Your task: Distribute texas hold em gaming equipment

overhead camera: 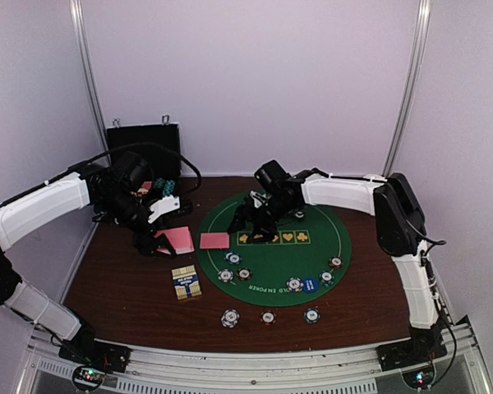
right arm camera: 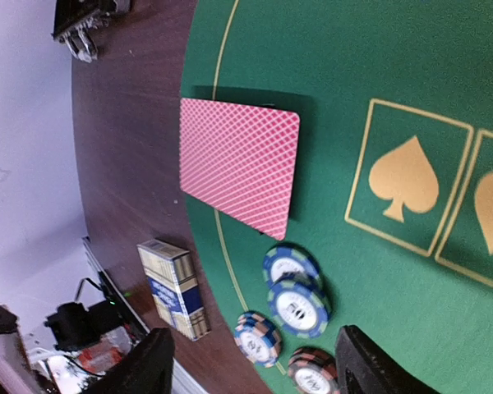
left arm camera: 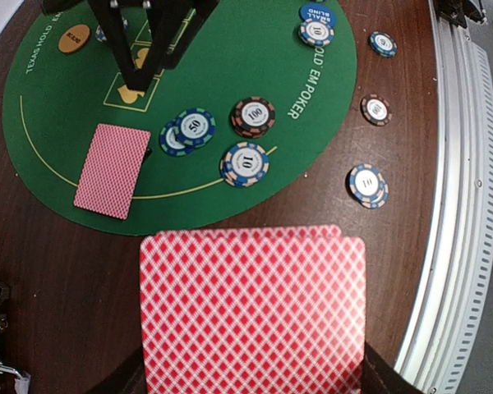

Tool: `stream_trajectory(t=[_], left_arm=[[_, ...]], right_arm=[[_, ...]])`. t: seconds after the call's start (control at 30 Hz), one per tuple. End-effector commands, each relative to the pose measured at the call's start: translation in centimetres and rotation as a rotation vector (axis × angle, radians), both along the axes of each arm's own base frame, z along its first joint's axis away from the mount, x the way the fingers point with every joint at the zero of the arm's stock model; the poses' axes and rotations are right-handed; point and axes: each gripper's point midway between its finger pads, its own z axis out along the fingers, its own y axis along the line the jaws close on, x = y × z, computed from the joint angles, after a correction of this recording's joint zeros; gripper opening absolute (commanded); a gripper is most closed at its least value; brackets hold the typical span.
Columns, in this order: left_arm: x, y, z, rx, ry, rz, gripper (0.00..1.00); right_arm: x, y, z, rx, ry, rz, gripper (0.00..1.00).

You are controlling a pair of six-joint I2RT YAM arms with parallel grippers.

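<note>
- The left gripper (overhead camera: 158,240) is clamped on a stack of pink-backed cards (left arm camera: 253,312). One dark finger (left arm camera: 123,382) presses each side of the stack, which is held flat, backs up, over the brown table (left arm camera: 57,279) just off the rim of the green mat (left arm camera: 230,57).
- The top edges of the stack are slightly fanned, so it holds more than one card.
- The right gripper (overhead camera: 257,226) hangs over the left part of the mat with its jaws spread wide and nothing between them.
- Just beside it a single card (right arm camera: 240,164) lies face down on the mat at the left rim, next to the gold spade mark (right arm camera: 404,176).
- Below that card sit stripe-edged poker chips: an overlapping blue and green pair (left arm camera: 189,130), a dark red one (left arm camera: 253,116) and a small blue stack (left arm camera: 245,164).
- More chips lie on the bare wood near the front rail, one of them a short stack (left arm camera: 368,184).
- A blue marker disc (left arm camera: 316,13) touches a chip on the mat's near side, and an orange marker disc (left arm camera: 74,38) lies farther in.
- A card box (right arm camera: 174,287) rests on the wood just off the mat.
- A black case (overhead camera: 144,144) stands at the back left.
</note>
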Motion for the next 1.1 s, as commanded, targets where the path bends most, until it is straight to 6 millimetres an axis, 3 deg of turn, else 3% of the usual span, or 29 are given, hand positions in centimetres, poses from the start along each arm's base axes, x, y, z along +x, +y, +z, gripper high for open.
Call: stream_trajectory(t=[0.0,0.17,0.33,0.63,1.07], left_arm=[[0.6,-0.7,1.1,-0.049,-0.026,-0.004,0.00],[0.8,-0.8,1.2,-0.050,-0.026,-0.001,0.00],[1.0,-0.9,1.3,-0.054,-0.024,0.004,0.00],[1.1,-1.1,1.8,-0.067,-0.026,0.011,0.00],[1.1,-1.2,2.0,-0.074,-0.027,0.013,0.00]], right_arm=[[-0.7,1.0,7.6,0.142,-0.125,0.008,0.80],[-3.6,3.1,11.9,0.295,-0.154,0.039,0.87],[-6.4,4.9,14.4,0.405,-0.156,0.074,0.91],[-9.6,7.6,14.6,0.464,-0.135,0.119,0.92],[-11.3,10.5,13.7,0.504,-0.106,0.148,0.92]])
